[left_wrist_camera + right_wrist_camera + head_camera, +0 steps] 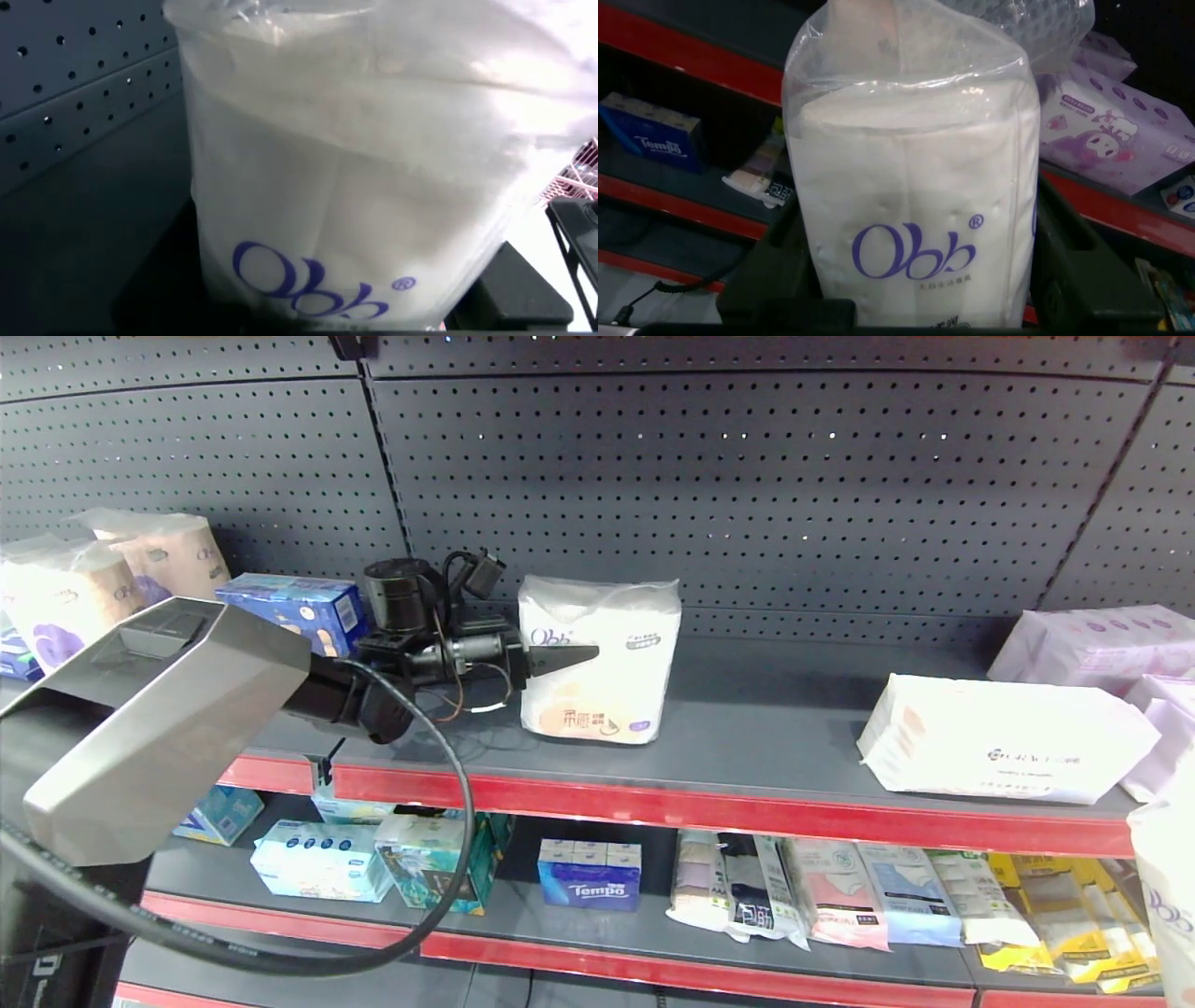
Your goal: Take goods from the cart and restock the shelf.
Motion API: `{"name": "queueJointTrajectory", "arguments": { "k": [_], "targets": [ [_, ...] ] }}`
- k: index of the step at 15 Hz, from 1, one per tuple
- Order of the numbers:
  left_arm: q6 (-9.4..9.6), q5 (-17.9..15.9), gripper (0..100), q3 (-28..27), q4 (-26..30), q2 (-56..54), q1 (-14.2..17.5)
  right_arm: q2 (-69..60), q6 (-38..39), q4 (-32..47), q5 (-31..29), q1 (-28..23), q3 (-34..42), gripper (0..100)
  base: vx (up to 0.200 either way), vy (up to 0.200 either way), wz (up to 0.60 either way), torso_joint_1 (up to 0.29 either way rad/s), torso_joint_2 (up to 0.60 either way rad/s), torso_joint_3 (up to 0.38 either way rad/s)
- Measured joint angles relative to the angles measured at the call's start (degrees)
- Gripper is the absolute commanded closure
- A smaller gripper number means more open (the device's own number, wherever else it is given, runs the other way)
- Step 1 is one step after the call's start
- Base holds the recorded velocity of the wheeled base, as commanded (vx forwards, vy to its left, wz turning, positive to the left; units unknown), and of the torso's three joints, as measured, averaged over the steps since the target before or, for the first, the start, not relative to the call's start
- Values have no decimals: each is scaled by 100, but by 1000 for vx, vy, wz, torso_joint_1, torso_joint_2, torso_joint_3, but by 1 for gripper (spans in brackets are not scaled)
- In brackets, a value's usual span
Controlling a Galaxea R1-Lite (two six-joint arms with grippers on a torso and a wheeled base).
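Nearest, a wrapped tissue pack (pixel 915 215) is being clenched by the right hand (pixel 920 275), while farther off a second tissue pack (pixel 607 700), upright on the upper shelf (pixel 766 737) before the pegboard (pixel 747 476), is being gripped by the left hand (pixel 579 653).

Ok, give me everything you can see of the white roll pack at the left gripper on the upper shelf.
The roll pack is white paper rolls in clear, crinkly plastic wrap, loosely gathered at the top. It has blue lettering high on the front and an orange-tan panel low down. It stands upright on the upper shelf, apart from the blue box to its left and the flat white pack to its right. The left gripper straddles it, with one dark finger across its front face.
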Motion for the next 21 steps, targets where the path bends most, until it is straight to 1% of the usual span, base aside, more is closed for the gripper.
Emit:
{"name": "queueJointTrajectory", "arguments": {
  "k": [4, 7, 11, 14, 15, 17, 18, 20, 21],
  "targets": [
    [-11, 12, 100, 512, -655, -122, 20, -4, -2, 0, 2, 5, -2, 100, 0, 0, 0, 0, 0, 0],
    [-35, 44, 100, 694, -741, -155, 35, -6, -2, 0, 7, 0, -2, 100, 0, 0, 0, 0, 0, 0],
    [-35, 252, 100, 846, -851, -199, 79, -9, -2, 0, 5, 2, -2, 100, 0, 0, 0, 0, 0, 0],
    [-35, 215, 100, 1111, -1165, -229, 152, -4, -2, 2, 5, 0, 0, 100, 0, 0, 0, 0, 0, 0],
    [-74, 201, 100, 1150, -1193, -232, 166, -2, -2, 0, 5, -1, 0, 100, 0, 0, 0, 0, 0, 0],
    [-293, 187, 100, 1190, -1363, -236, 166, 2, 0, 0, 5, -6, 0, 100, 0, 0, 0, 0, 0, 0],
    [-534, 171, 100, 1215, -1655, -236, 152, 5, -2, 0, 5, -4, 2, 100, 0, 0, 0, 0, 0, 0],
    [-862, 59, 100, 1317, -2105, -236, 144, 13, 0, 0, 5, -4, 2, 100, 0, 0, 0, 0, 0, 0],
    [-963, -29, 100, 1402, -2308, -232, 144, 13, 0, 0, 2, -15, 2, 100, 0, 0, 0, 0, 0, 0]
  ]
}}
